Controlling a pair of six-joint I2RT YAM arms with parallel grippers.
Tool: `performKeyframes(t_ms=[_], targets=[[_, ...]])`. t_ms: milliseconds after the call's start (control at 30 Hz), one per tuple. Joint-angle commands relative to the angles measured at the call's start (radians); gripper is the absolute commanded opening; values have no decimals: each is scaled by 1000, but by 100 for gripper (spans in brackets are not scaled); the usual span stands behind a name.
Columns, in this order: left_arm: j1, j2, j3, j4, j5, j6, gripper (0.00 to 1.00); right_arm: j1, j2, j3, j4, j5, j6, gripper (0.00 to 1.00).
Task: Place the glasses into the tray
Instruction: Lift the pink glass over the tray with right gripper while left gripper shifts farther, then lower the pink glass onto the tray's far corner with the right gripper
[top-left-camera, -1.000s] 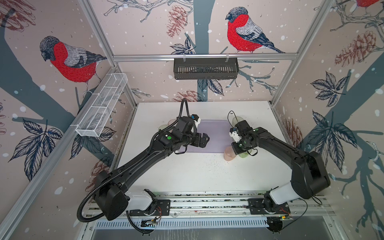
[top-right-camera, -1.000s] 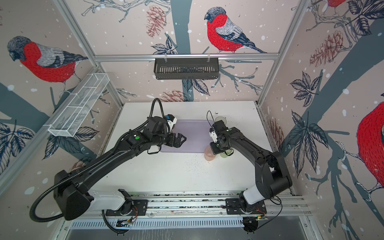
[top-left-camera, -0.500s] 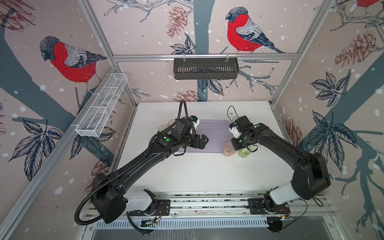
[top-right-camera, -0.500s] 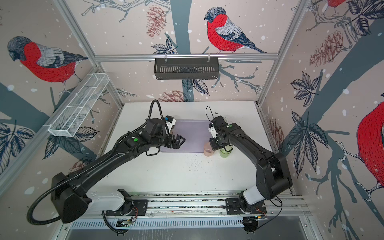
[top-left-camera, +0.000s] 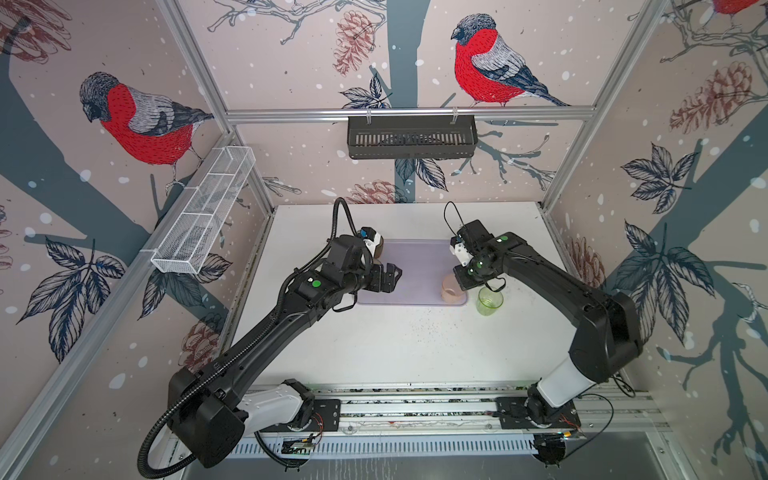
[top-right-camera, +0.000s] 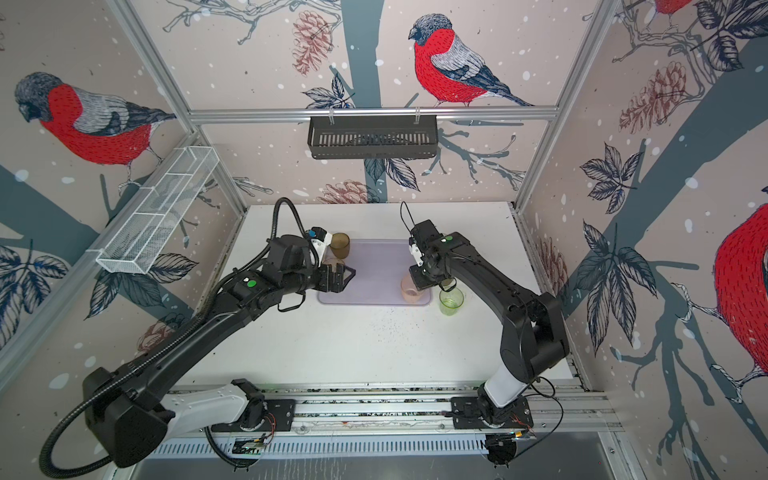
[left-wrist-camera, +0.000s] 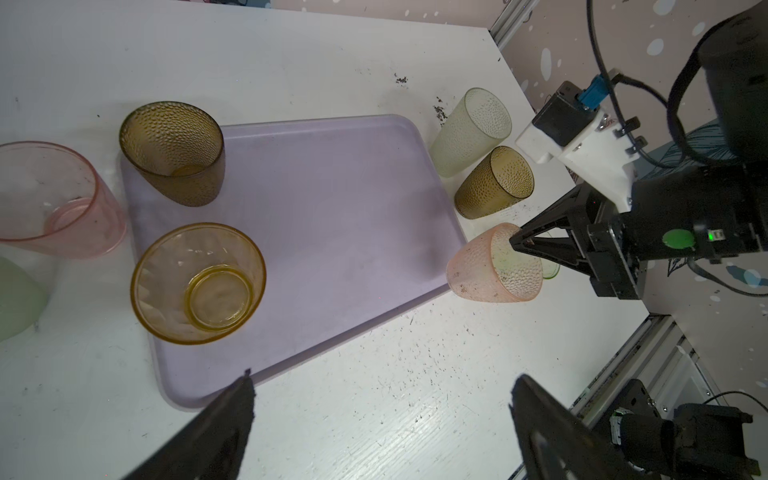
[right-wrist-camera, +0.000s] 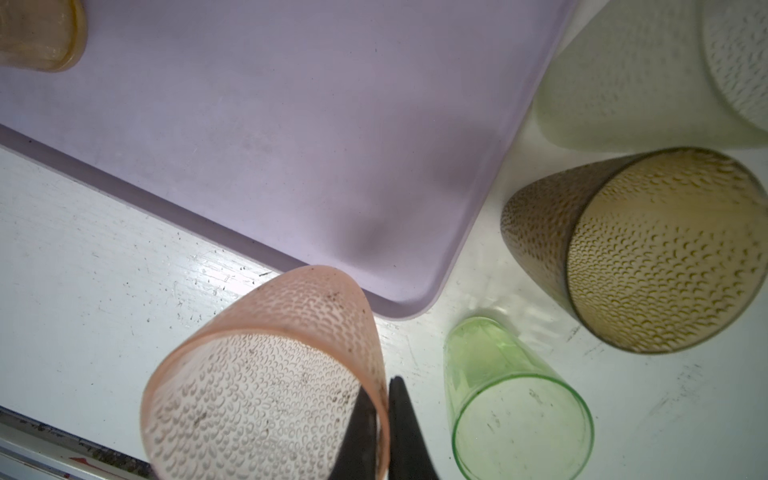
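Note:
The lilac tray (top-left-camera: 415, 266) (left-wrist-camera: 332, 216) lies mid-table. My right gripper (right-wrist-camera: 384, 384) (top-left-camera: 464, 282) is shut on the rim of a pink dimpled glass (right-wrist-camera: 266, 374) (top-left-camera: 451, 291), one finger inside and one outside. The glass hangs tilted over the tray's near right corner. A brown glass (left-wrist-camera: 174, 153) (top-right-camera: 340, 245) and a wide amber glass (left-wrist-camera: 199, 282) stand in the tray's left part. My left gripper (left-wrist-camera: 382, 376) (top-left-camera: 392, 276) is open and empty above the tray's near left part.
On the table right of the tray stand a bright green glass (right-wrist-camera: 511, 399) (top-left-camera: 489, 301), a second brown glass (right-wrist-camera: 648, 249) and a tall frosted glass (left-wrist-camera: 469, 129). Left of the tray are a pink glass (left-wrist-camera: 54, 199) and a pale green one (left-wrist-camera: 16, 295). A black basket (top-left-camera: 411, 137) hangs on the back wall.
My right gripper has carried the pink glass a little back and left, from the table beside the green glass to the tray's near right corner. The left gripper drew back slightly, still open.

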Motion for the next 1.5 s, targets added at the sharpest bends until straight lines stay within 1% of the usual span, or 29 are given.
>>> performKeyframes(t_ms=[0, 233, 333, 400, 467, 567, 667, 900, 1100, 1200, 1300, 1367, 1467], targets=[[14, -9, 13, -27, 5, 24, 96, 19, 27, 39, -42, 35, 36, 2], [27, -25, -6, -44, -24, 14, 96, 80, 130, 164, -72, 67, 84, 2], [62, -45, -26, -46, 3, 34, 96, 105, 184, 235, -97, 83, 95, 2], [66, -59, -35, -52, -26, 36, 96, 118, 224, 288, -118, 93, 100, 2], [72, -67, -45, -50, -32, 24, 96, 127, 257, 333, -134, 101, 105, 2], [97, -72, -57, -40, -11, -4, 95, 136, 309, 415, -154, 101, 108, 2], [123, -71, -64, -39, -20, -7, 95, 141, 364, 492, -171, 98, 91, 2], [217, -56, -61, -59, -29, -38, 95, 145, 481, 647, -201, 86, 16, 2], [233, -55, -57, -69, -64, -62, 94, 133, 592, 809, -243, 92, -45, 2], [234, -53, -56, -80, -86, -75, 94, 110, 639, 865, -242, 67, -58, 2], [234, -57, -47, -85, -73, -82, 94, 96, 686, 959, -253, 67, -61, 2], [234, -64, -49, -89, -70, -77, 94, 96, 709, 993, -249, 72, -66, 2], [234, -81, -50, -107, -88, -80, 94, 90, 726, 997, -232, 56, -71, 2]])
